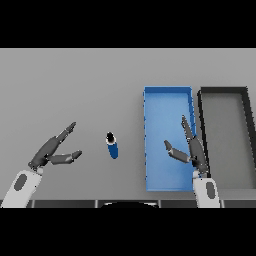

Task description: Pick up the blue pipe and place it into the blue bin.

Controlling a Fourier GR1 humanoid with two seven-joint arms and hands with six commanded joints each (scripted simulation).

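A short blue pipe (113, 146) with a dark cap at its far end lies on the grey table, just left of the blue bin (155, 100). The bin is a long rectangular tray with nothing in it. My right hand (194, 150) hovers open over the bin's right side, fingers straight and pointing away, thumb spread toward the pipe. My left hand (50, 150) is open at the left, fingers pointing up and right, well apart from the pipe.
A black bin (248, 130) of the same shape stands directly right of the blue one. The grey table (75, 85) stretches to the far edge and to the left.
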